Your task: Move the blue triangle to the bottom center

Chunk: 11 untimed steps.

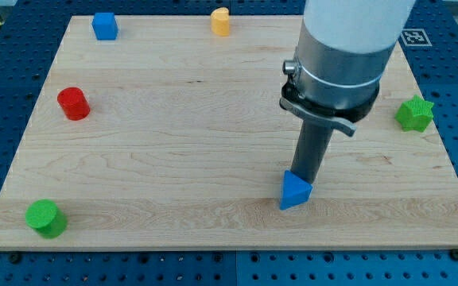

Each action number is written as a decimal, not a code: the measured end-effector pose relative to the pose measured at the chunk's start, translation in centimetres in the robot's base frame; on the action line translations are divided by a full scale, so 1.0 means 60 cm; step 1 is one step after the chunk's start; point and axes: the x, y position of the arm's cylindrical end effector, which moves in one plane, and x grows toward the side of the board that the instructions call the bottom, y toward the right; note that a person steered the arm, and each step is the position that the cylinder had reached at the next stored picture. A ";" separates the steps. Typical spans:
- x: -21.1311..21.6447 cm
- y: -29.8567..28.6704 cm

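The blue triangle [294, 191] lies on the wooden board [173, 159], right of centre near the view's bottom edge. My tip [304, 179] comes down from the view's top right and touches the triangle's upper right side. The triangle partly hides the rod's end.
A blue cube [104, 25] sits at the top left and a yellow block [221, 21] at the top centre. A red cylinder [74, 104] is at the left, a green cylinder [46, 218] at the bottom left, and a green star [414, 114] at the right edge.
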 end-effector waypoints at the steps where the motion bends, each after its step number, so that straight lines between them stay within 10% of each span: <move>1: 0.031 0.000; 11: 0.007 -0.045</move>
